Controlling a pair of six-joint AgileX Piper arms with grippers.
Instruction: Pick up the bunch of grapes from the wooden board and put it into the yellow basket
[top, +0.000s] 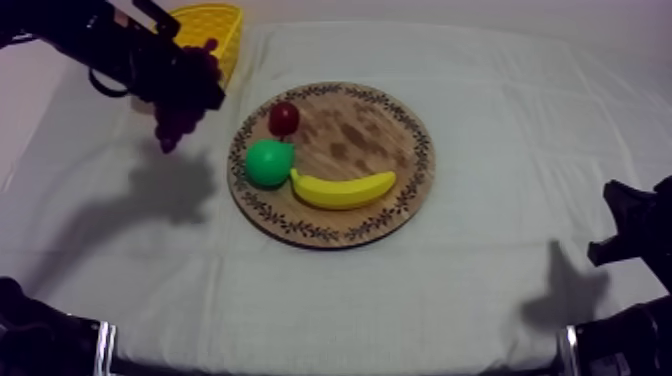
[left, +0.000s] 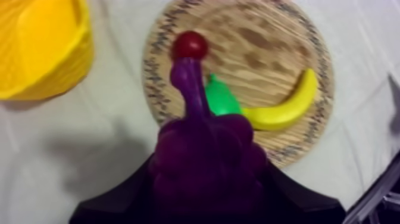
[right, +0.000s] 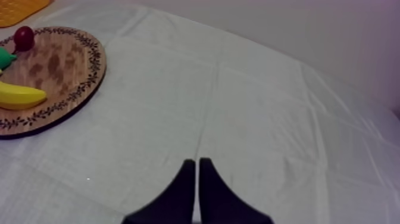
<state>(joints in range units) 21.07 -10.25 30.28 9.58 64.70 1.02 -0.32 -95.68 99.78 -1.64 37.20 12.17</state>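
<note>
Now, note at this moment. The grey-white cloth (top: 480, 270) covers the whole table, creased along its fold lines.

The round wooden board (top: 375, 130) lies about mid-table, patterned rim all round. The yellow basket (top: 215, 25) stands at my left side, at the far edge of the cloth, apart from the board.

Left gripper (left: 205, 190): up off the cloth, between basket and board, nearer the basket. Its black fingers sit on either flank of the bunch of grapes (top: 182, 100) and pinch it. The bunch hangs clear of the board and outside the basket, with its shadow (top: 170, 185) on the bare cloth. In the left wrist view the narrow end of the bunch points toward the board.

Right gripper (right: 197, 179): low at my right side over bare cloth, well apart from the board, fingers pressed together into a narrow wedge, nothing between them.

On the board: the banana (top: 343, 189) lies along the near rim. The green pear (top: 268, 162) is at the banana's left end, touching it. The small red fruit (top: 284, 118) sits just behind the pear, near the far-left rim.
</note>
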